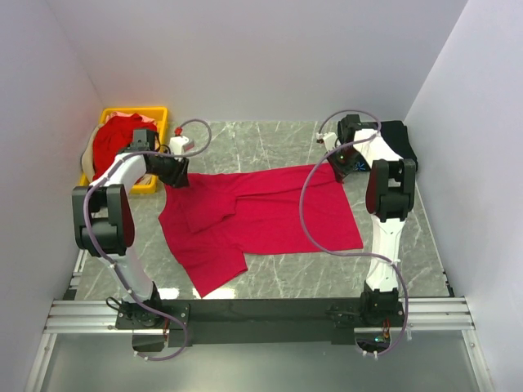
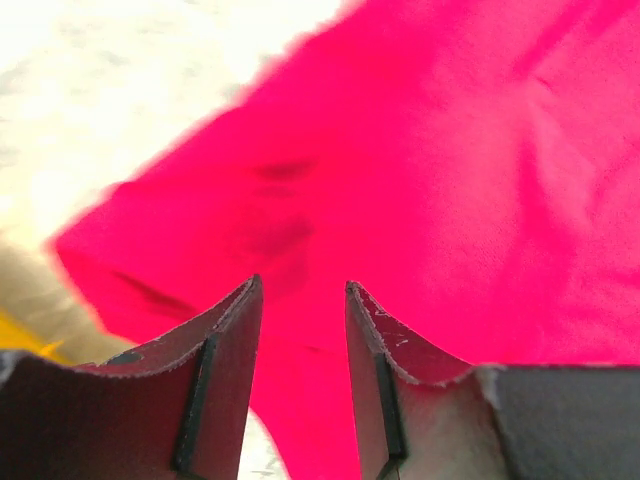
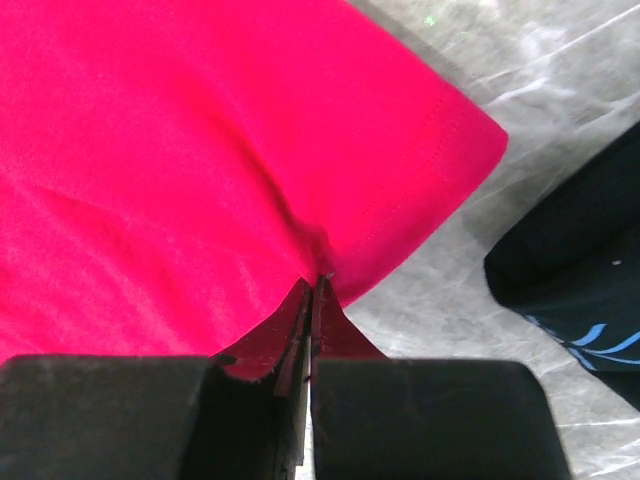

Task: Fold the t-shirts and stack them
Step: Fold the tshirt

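White walls, grey marble desk [image 1: 278, 139]. Red shirt [image 1: 261, 216] lies mid-desk, mostly flat, with one flap poking out near-left. My right claw [image 3: 312, 285] is pressed together on the hem just beside the shirt's far right corner, and the cloth puckers into the pinch. I judge that claw is about to let go of that edge. My left claw [image 2: 300, 290] is spread over the far left corner with cloth under the gap and nothing gripped. It looks lined up for the matching corner so both ends fold together. Black shirt [image 1: 400, 139] sits at the desk's far right, near the red one but apart, probably the stack spot. Yellow basket [image 1: 159, 114] at far left holds more red cloth [image 1: 114, 147], heaped above the rim.
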Motion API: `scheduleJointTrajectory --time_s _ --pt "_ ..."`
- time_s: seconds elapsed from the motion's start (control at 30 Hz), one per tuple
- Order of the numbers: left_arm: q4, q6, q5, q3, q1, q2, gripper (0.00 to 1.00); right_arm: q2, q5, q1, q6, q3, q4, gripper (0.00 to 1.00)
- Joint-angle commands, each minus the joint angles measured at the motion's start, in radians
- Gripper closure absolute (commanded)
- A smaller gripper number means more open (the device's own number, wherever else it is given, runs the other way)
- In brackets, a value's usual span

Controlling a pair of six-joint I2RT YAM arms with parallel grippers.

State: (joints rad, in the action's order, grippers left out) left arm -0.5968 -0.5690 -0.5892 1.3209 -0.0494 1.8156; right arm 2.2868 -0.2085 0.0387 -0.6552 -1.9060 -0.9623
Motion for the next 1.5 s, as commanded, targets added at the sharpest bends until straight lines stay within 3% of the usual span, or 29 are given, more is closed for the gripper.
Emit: scheduleJointTrajectory --time_s 0.0,0.13,0.2,0.23,0.3,0.53,0.87,1.07,1.17,1.27,1.3,1.37,1.4,1.47 --pt "0.156 0.135 0.081 0.037 -0.003 0.005 0.56 -0.116 -0.034 0.001 -0.032 0.024 -0.018 1.00" --pt "0.190 0.184 0.140 0.086 -0.001 0.048 0.55 -0.124 -0.020 0.006 -0.047 0.036 -0.055 1.00" --pt "0.190 0.190 0.170 0.124 -0.003 0.086 0.54 -0.087 -0.019 0.003 -0.052 -0.016 -0.078 0.81" --pt "0.177 0.187 0.175 0.142 -0.003 0.103 0.53 -0.078 -0.023 0.001 -0.046 -0.034 -0.084 0.61" --pt "0.173 0.195 0.198 0.181 -0.001 0.143 0.52 -0.073 -0.038 0.000 -0.014 -0.080 -0.066 0.49" --pt "0.147 0.166 0.180 0.242 -0.004 0.198 0.44 -0.024 0.027 0.033 0.042 -0.168 0.094 0.47" --pt "0.118 0.170 0.177 0.297 -0.001 0.269 0.42 0.071 0.066 0.079 0.000 -0.189 0.126 0.47" --pt "0.098 0.149 0.187 0.290 -0.001 0.287 0.41 0.112 0.100 0.086 -0.035 -0.176 0.112 0.48" --pt "0.081 0.136 0.196 0.296 -0.001 0.303 0.43 0.125 0.127 0.087 -0.055 -0.166 0.105 0.55" --pt "0.063 0.118 0.210 0.301 0.000 0.315 0.48 0.132 0.156 0.087 -0.070 -0.163 0.100 0.73" --pt "0.060 0.107 0.218 0.302 0.000 0.318 0.54 0.135 0.164 0.089 -0.072 -0.163 0.100 0.87" --pt "0.052 0.100 0.227 0.311 -0.001 0.330 0.64 0.140 0.196 0.087 -0.073 -0.160 0.111 1.00" --pt "0.055 0.100 0.235 0.316 -0.001 0.333 0.75 0.140 0.204 0.089 -0.073 -0.157 0.120 1.00" --pt "0.058 0.104 0.236 0.337 -0.003 0.349 0.86 0.135 0.237 0.087 -0.057 -0.148 0.164 1.00"
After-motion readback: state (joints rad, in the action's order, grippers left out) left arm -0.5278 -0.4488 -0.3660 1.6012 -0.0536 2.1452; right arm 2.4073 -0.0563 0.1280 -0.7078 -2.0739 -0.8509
